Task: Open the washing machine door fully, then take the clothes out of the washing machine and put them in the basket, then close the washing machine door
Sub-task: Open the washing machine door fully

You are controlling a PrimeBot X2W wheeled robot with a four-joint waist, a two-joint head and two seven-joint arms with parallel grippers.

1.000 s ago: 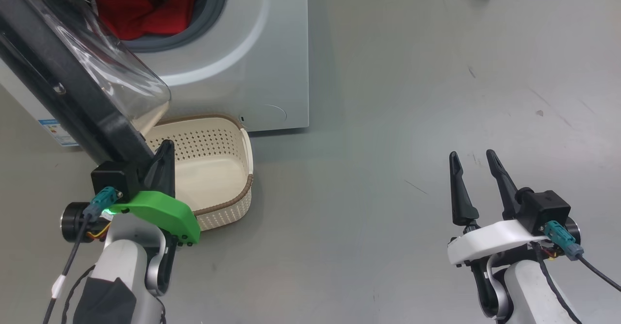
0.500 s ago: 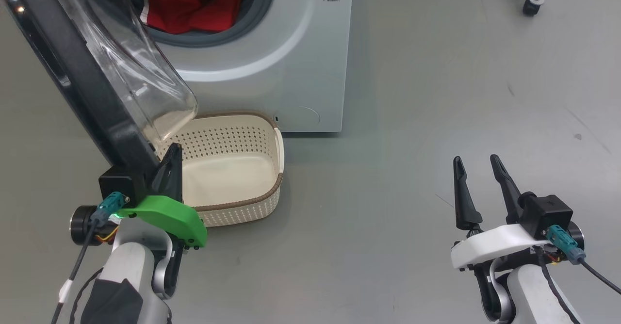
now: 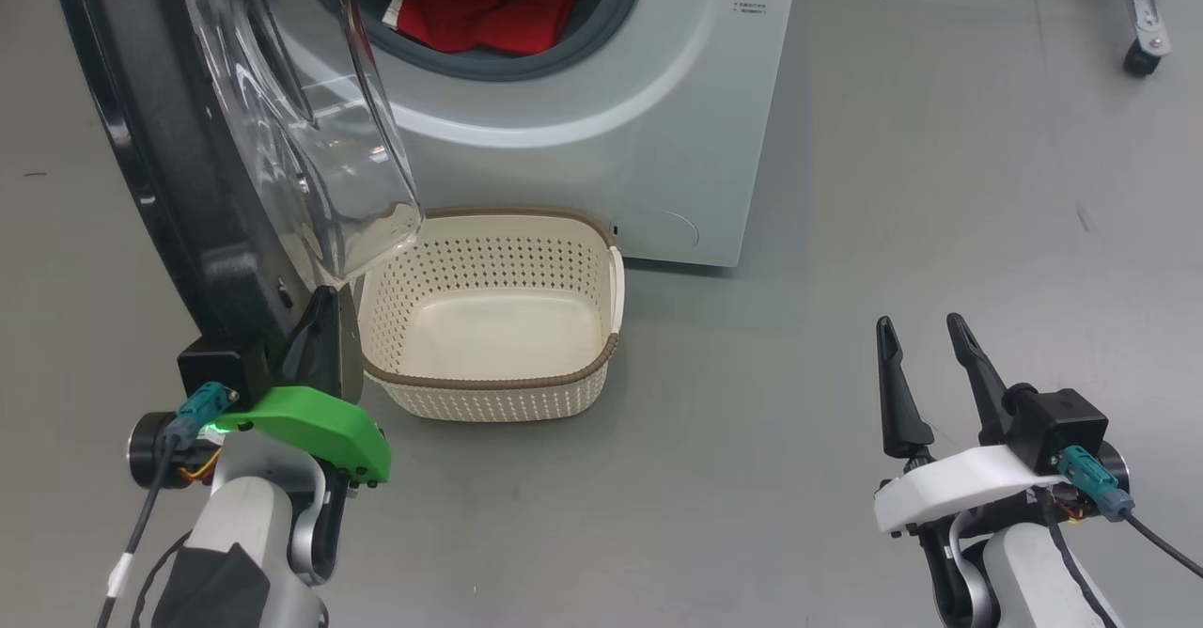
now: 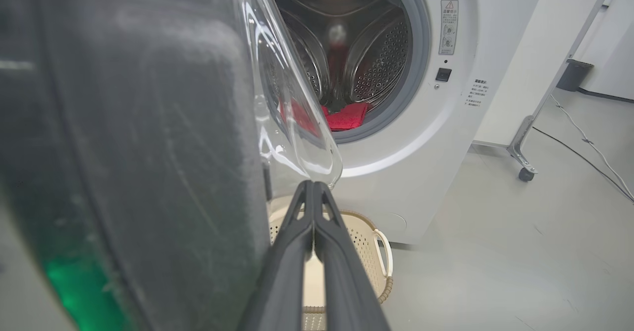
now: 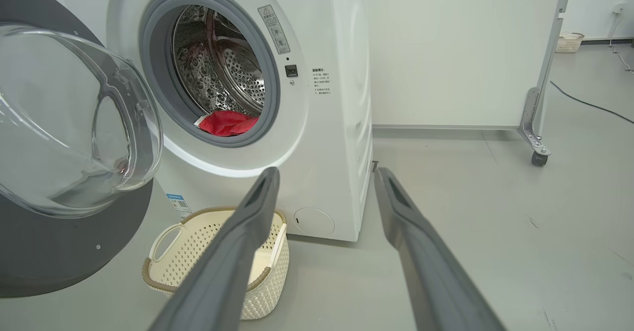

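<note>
a white panel on castors [image 5: 460,48] stands on the grey floor [image 3: 846,186], a black cable [image 5: 589,104] lying near its foot

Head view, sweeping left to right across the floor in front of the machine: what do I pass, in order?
washing machine door → left claw, shut → basket → right claw, open → caster wheel

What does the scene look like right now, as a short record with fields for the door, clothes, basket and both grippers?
washing machine door: open, swung out to the left of the washing machine
clothes: red, lying inside the washing machine
basket: empty, on the floor in front of the washing machine
left gripper: shut, tips at the door's lower edge; contact unclear
right gripper: open, empty, above the floor
</note>
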